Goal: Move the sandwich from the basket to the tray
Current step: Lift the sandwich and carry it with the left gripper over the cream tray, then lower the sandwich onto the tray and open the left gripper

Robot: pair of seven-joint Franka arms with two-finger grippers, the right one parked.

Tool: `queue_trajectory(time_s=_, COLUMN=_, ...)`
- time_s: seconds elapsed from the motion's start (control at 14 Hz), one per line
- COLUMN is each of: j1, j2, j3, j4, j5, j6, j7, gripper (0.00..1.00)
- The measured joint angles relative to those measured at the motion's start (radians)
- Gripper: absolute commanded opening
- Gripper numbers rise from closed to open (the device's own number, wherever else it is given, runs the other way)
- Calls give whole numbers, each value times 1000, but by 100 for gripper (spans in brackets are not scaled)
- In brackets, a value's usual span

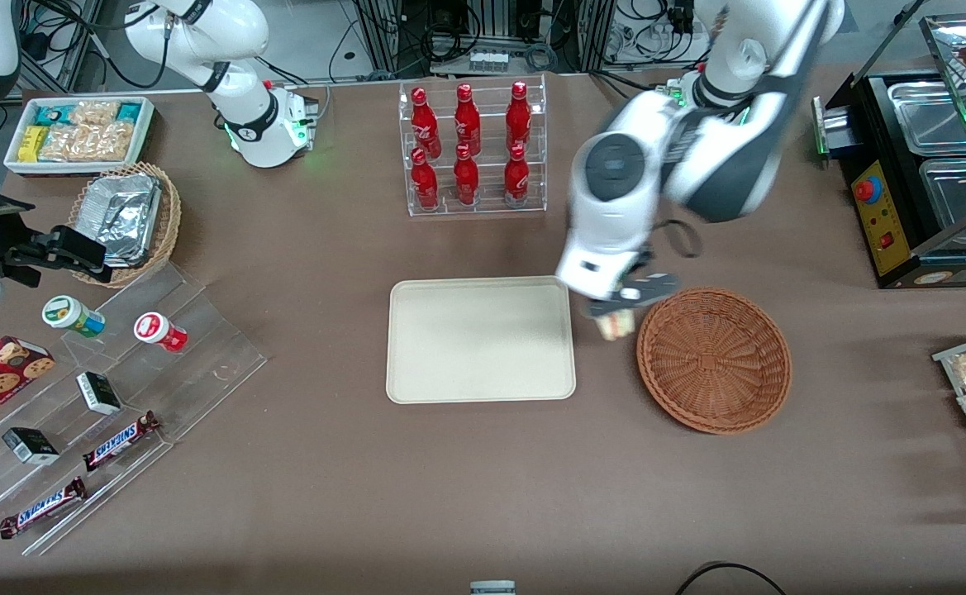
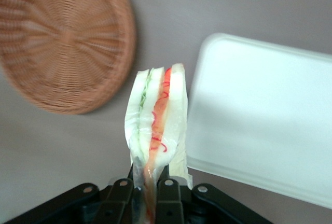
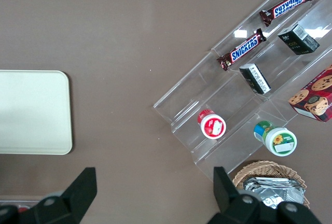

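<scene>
- Brown cloth covers the table [image 1: 483,496], which carries everything.
- Working left arm [image 1: 681,157] reaches in from the table's edge farthest from the front camera, elbow bent, forearm angled down, wrist above the gap between tray and basket.
- Cream tray [image 1: 480,340] lies flat near the table's middle, bare.
- Reddish-brown basket [image 1: 714,359] sits beside the tray, toward the working arm's end.
- Gripper [image 1: 619,307] hangs over that gap, fingers [image 2: 167,195] clamped on the sandwich.
- Sandwich [image 2: 155,123] is held aloft, clear of basket and tray.
</scene>
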Motion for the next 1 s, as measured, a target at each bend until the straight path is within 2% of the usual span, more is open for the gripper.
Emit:
queue_trajectory(time_s=0.29, j1=-129, j2=241, j3=3, j4=199, j5=5, j6=42, j7=-22, gripper=0)
queue_trajectory(time_s=0.43, j1=-169, j2=339, j3=4, j4=273, j5=41, j6=73, j7=-30, gripper=0)
queue_trajectory(time_s=0.71, j1=-208, j2=434, j3=6, j4=307, j5=70, j6=180, j7=-31, gripper=0)
queue_trajectory(time_s=1.0, j1=-212, j2=482, j3=6, j4=341, j5=77, j6=212, j7=-31, gripper=0)
